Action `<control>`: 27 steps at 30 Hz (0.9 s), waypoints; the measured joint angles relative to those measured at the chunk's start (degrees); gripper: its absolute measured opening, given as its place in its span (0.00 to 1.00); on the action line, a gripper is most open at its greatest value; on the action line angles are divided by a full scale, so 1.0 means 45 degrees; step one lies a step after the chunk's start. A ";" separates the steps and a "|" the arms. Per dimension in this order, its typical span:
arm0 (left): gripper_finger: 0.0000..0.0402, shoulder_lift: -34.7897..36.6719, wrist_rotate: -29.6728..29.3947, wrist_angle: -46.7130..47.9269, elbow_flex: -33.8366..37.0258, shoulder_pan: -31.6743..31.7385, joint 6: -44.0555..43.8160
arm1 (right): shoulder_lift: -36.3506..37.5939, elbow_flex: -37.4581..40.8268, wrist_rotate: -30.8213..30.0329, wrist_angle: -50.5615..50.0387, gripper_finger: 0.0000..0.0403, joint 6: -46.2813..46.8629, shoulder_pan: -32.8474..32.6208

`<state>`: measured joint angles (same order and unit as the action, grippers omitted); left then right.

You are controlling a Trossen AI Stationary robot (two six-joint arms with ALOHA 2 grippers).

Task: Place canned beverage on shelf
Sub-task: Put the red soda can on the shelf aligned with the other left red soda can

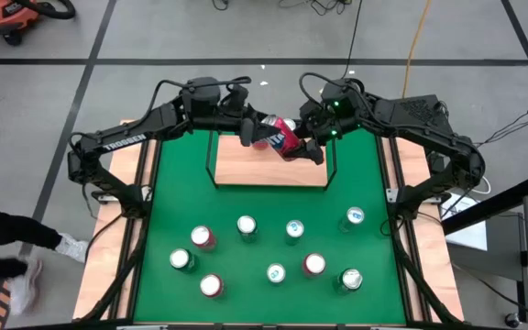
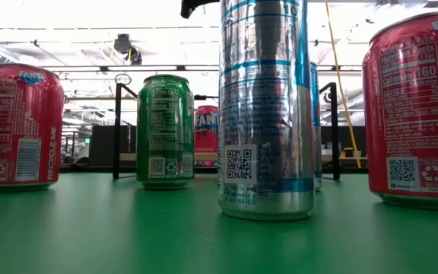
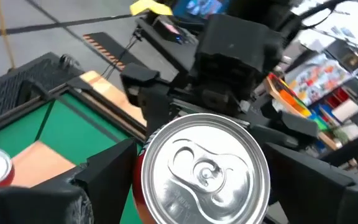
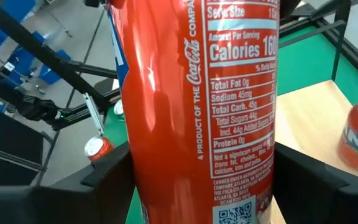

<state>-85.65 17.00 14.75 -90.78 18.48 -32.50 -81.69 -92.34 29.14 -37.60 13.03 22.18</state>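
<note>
The wooden counter (image 1: 132, 257) carries one large green mat (image 1: 264, 302) and, at the mat's far edge, one small light-wood shelf with thin black rails (image 1: 236, 170). Nine upright cans stand on the mat: three red cans (image 1: 203, 238) and six green or silver-blue cans (image 1: 247, 225). One more red soda can (image 4: 197, 112) hangs tilted over the shelf's back edge, between the two dark arms that reach in from either side. The right gripper (image 1: 293, 147) clamps its body between its fingers. The left gripper (image 1: 253, 134) has the can's top end between its fingers.
</note>
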 joint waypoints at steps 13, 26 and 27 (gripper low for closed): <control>0.91 0.0311 0.0333 -0.1081 -0.0011 0.0044 0.0343 | -0.0006 0.0001 0.1678 -0.0069 0.73 0.0520 0.0333; 0.97 0.1647 0.0250 -0.0621 -0.0011 0.0550 0.1460 | -0.0006 0.0001 0.2900 0.0014 0.73 0.0676 0.0935; 0.97 0.1776 0.0261 -0.0354 -0.0011 0.0610 0.1629 | -0.0006 0.0001 0.2900 0.0014 0.73 0.0681 0.0995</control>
<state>-77.66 18.17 13.16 -90.83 21.23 -25.17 -81.71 -92.33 42.19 -37.54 16.10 26.66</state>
